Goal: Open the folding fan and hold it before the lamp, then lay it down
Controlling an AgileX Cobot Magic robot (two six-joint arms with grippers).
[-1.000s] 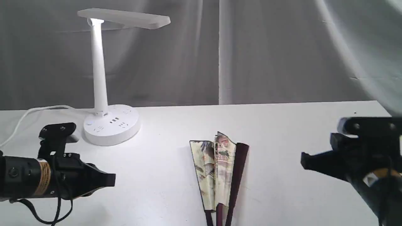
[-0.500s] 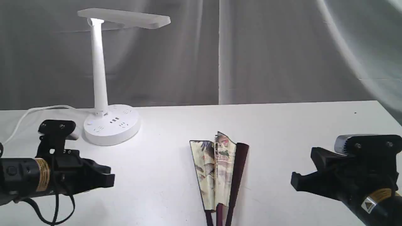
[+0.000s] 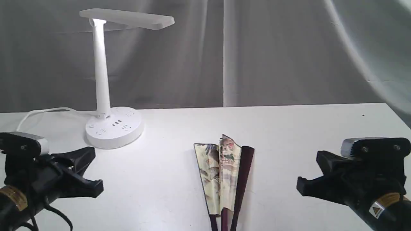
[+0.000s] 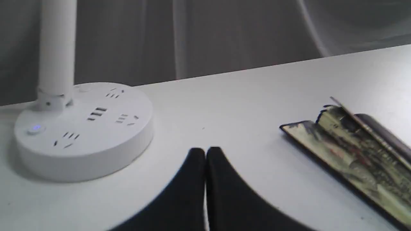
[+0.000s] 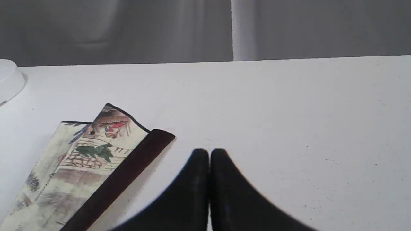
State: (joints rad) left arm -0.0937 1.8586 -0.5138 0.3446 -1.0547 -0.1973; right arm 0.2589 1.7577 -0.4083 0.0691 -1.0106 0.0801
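So we've got the folding fan point(image 3: 224, 173) lying barely spread, near-centre on the surface point(image 3: 289, 125), with bare room on both sides. Left jaws and right jaws are clenched on nothing, well apart from it. The lamp point(image 3: 112, 128) stands far left, by the far edge.

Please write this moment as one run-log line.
folding fan: nearly folded, on table | left hand: shut, empty | right hand: shut, empty

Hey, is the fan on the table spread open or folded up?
Mostly folded: the fan lies as a narrow wedge, only a few pleats loose beside its dark rib.
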